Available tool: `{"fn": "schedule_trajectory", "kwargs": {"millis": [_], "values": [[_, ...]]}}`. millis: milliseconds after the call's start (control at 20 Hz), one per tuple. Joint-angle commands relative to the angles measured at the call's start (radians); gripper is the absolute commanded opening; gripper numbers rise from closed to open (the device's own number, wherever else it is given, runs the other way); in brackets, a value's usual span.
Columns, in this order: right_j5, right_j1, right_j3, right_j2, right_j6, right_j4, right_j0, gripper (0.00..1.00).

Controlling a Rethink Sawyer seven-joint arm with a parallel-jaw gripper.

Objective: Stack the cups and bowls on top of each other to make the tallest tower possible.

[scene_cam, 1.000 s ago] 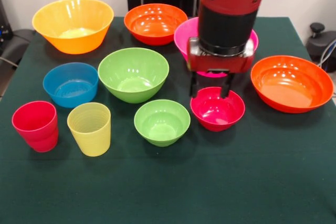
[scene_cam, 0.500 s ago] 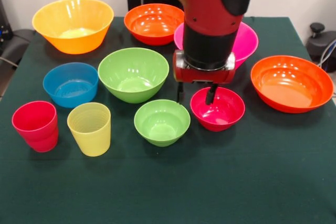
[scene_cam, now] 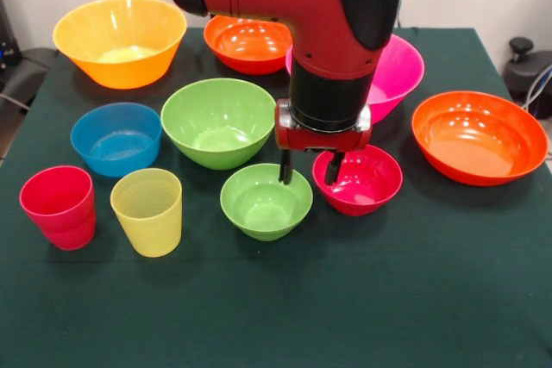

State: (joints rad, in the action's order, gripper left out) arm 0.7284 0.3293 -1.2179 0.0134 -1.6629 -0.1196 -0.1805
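My gripper (scene_cam: 307,168) is open and empty, hanging low over the gap between the small light-green bowl (scene_cam: 259,204) and the red bowl (scene_cam: 366,183). One fingertip (scene_cam: 285,170) is at the small green bowl's right rim, and the other is at the red bowl's left rim. The red cup (scene_cam: 59,207) and the yellow cup (scene_cam: 147,211) stand upright at the front left. The blue bowl (scene_cam: 116,137) and the large green bowl (scene_cam: 218,121) sit behind them. Every bowl stands singly, with no tower in view.
A yellow-orange bowl (scene_cam: 119,40) and an orange bowl (scene_cam: 241,40) sit at the back. A pink bowl (scene_cam: 398,71) is partly hidden behind the arm. Another orange bowl (scene_cam: 479,135) sits at the right. The dark green table (scene_cam: 345,299) runs to the front.
The gripper has moved to the picture's left and a little nearer the camera, from over the red bowl to the gap beside the small green bowl. It has stayed open. The bowls have not moved.
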Motion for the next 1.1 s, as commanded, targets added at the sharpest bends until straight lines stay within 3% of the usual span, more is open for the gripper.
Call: {"fn": "schedule_trajectory", "kwargs": {"millis": [50,700,1100], "values": [[-0.055,0.063,-0.133,0.07,-0.013,-0.047,0.016,1.0],[0.001,0.144,-0.183,0.04,-0.06,-0.031,0.055,1.0],[-0.167,0.087,-0.273,0.06,-0.126,-0.022,0.031,1.0]]}}
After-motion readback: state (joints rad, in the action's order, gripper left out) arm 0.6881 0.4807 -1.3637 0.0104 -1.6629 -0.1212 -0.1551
